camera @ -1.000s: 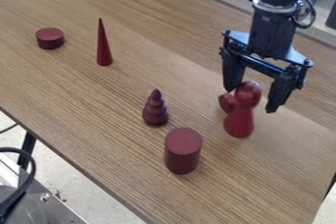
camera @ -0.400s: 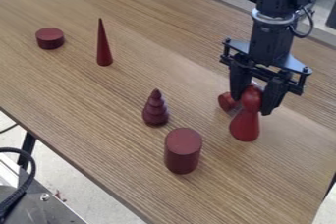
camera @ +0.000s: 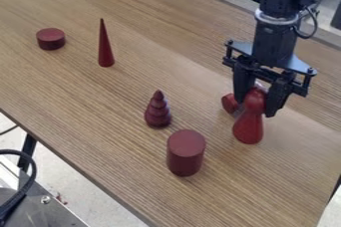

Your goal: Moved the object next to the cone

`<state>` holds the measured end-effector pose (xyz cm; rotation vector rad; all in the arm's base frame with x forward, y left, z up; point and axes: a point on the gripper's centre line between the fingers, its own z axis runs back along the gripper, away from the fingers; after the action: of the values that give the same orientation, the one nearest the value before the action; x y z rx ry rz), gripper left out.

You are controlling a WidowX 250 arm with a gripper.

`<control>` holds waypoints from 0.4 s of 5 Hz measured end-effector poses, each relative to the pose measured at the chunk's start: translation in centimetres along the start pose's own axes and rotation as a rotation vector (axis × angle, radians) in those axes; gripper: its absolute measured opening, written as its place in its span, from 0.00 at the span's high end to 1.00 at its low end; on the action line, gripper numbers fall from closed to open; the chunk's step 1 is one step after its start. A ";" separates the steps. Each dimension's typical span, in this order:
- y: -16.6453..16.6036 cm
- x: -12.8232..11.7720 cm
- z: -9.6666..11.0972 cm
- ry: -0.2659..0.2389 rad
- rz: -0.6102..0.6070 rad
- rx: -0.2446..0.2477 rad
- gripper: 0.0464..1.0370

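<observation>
- The wooden desk ran slantwise through the camera view and carried all the red pieces.
- The black robot arm came in from the top edge, toward the right of the view, and hung down over the desk.
- A grey metal surface sat at the lower left corner of the view, beyond the desk's edge, with a black cable looping over it.
- The claw pointed downward and was closed around the head of the red pawn-shaped figure, one finger on either side.
- The thick, dark red cylinder stood upright near the figure, on the side toward the lower left of the view.
- The pawn-shaped figure, the task's object, was in the claw's grasp with its wide base down. Whether that base touched the desk, I could not tell. It was well apart from the cone.
- The slender red cone stood point up in the upper left part of the view.
- The ringed, tapering piece stood upright just beside the cylinder, between it and the cone.
- The low, round disc lay flat near the cone, toward the left edge.
- A small, round-faced red piece showed behind the figure, partly hidden.
</observation>
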<state>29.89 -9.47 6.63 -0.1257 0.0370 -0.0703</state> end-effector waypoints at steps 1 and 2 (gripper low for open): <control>0.6 -0.7 0.4 -0.005 0.020 0.032 0.47; 1.3 -0.9 2.7 -0.065 0.052 0.062 0.47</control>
<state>29.17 -7.76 9.13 -0.0647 -0.0271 -0.0159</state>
